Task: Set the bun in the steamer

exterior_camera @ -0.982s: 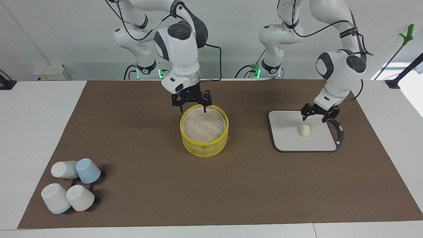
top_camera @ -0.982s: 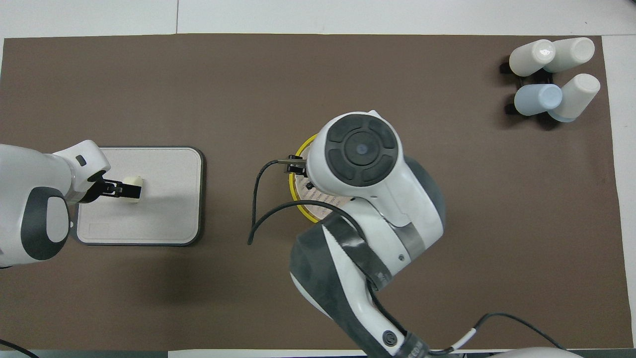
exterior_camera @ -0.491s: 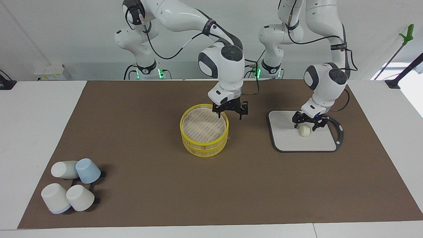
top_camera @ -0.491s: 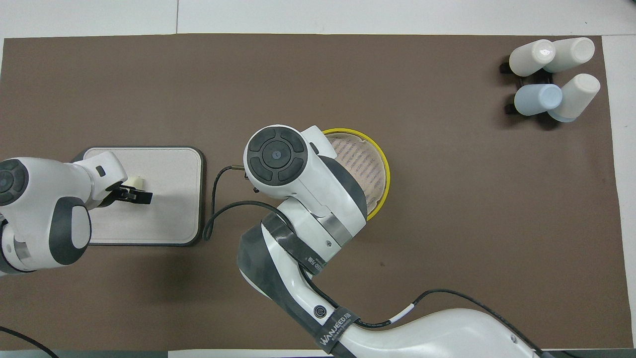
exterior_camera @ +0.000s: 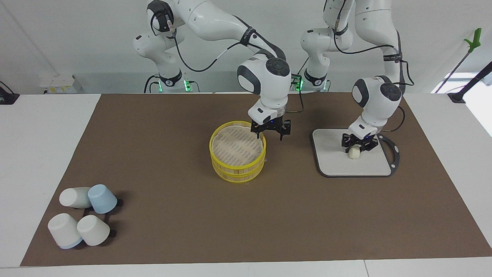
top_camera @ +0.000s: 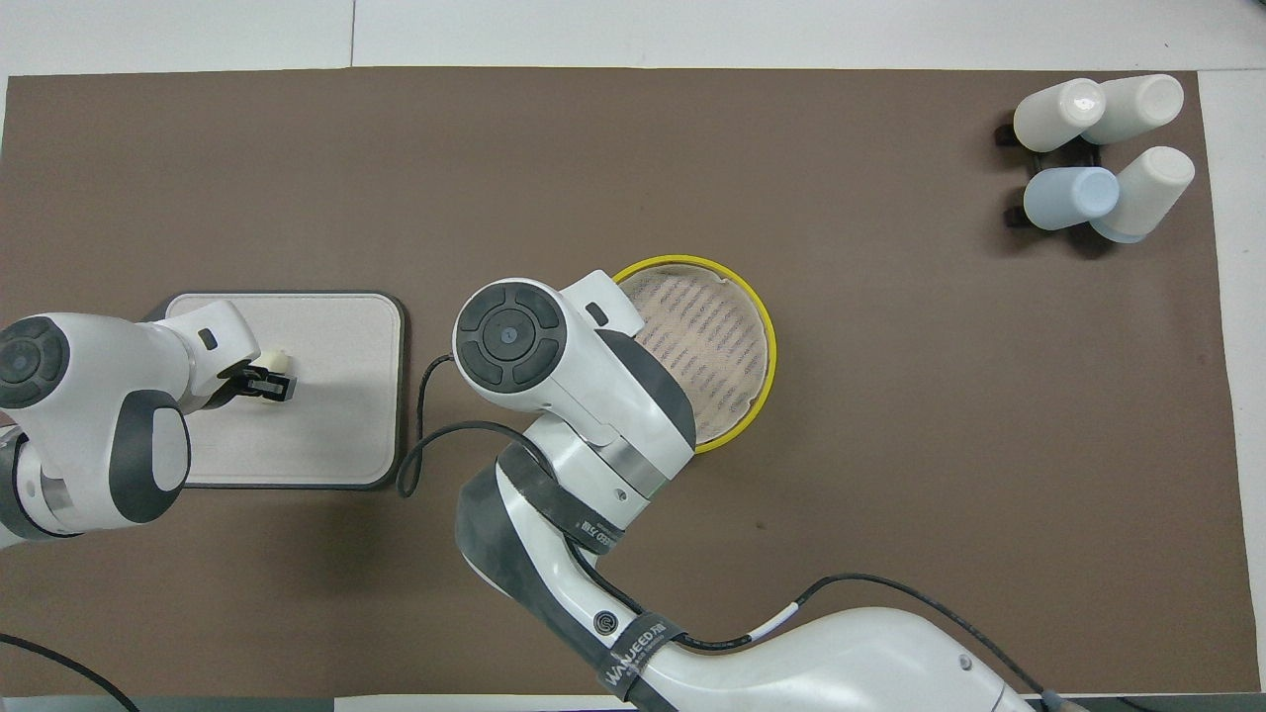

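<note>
The bun (exterior_camera: pixel 354 154) is a small cream cylinder lying on the grey board (exterior_camera: pixel 338 163); in the overhead view only its tip (top_camera: pixel 282 355) shows past the wrist. My left gripper (exterior_camera: pixel 357 147) is low over the board, right down on the bun, which still rests there. The steamer (exterior_camera: pixel 237 152), with yellow rims and a slatted top, stands mid-table. My right gripper (exterior_camera: pixel 270 136) is open just above the steamer's rim, on its side toward the left arm's end. In the overhead view that hand is hidden under its own arm, beside the steamer (top_camera: pixel 712 346).
Several white and pale blue cups (exterior_camera: pixel 82 219) lie on a dark rack near the corner at the right arm's end, farthest from the robots. A brown mat (exterior_camera: pixel 173 215) covers the table. The board's dark handle loop (exterior_camera: pixel 394 154) points to the left arm's end.
My right gripper swung from over the steamer's robot-side rim to its side toward the left arm's end. My left gripper came down from beside the bun onto it.
</note>
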You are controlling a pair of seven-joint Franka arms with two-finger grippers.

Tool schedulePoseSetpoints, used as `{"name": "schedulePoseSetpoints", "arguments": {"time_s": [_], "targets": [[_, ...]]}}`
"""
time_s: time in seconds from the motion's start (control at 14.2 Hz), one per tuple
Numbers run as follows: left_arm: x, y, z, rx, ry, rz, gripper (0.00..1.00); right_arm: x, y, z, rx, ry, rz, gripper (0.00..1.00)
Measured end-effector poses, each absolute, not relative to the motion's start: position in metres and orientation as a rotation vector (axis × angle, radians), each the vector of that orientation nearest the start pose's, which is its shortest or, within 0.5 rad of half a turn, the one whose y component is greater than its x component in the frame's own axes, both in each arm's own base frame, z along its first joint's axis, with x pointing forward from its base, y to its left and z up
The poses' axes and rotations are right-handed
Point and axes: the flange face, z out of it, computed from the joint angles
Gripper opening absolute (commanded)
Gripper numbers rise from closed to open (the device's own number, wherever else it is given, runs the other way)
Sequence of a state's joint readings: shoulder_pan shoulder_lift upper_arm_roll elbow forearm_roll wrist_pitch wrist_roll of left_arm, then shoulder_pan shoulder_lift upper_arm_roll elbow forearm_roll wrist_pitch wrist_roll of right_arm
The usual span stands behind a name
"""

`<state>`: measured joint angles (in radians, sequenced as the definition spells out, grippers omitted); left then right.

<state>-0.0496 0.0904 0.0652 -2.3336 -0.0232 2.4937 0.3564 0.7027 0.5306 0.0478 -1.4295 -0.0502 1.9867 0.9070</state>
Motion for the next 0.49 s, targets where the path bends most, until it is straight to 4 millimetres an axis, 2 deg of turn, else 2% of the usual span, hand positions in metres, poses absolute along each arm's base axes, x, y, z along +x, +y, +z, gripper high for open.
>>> {"name": "schedulePoseSetpoints", "arguments": {"time_s": [0.07, 0.28, 0.49], "targets": [[0.521, 0.008, 0.305, -3.094, 0.504, -0.111, 0.22, 0.526, 0.475, 0.389, -3.134, 0.223, -0.063, 0.0], [0.523, 0.009, 0.307, -3.095, 0.502, -0.105, 0.22, 0.528, 0.473, 0.389, -3.16, 0.174, -0.095, 0.0], [0.535, 0.009, 0.324, -3.102, 0.506, -0.062, 0.22, 0.532, 0.467, 0.391, -3.185, 0.096, -0.098, 0.0]]}}
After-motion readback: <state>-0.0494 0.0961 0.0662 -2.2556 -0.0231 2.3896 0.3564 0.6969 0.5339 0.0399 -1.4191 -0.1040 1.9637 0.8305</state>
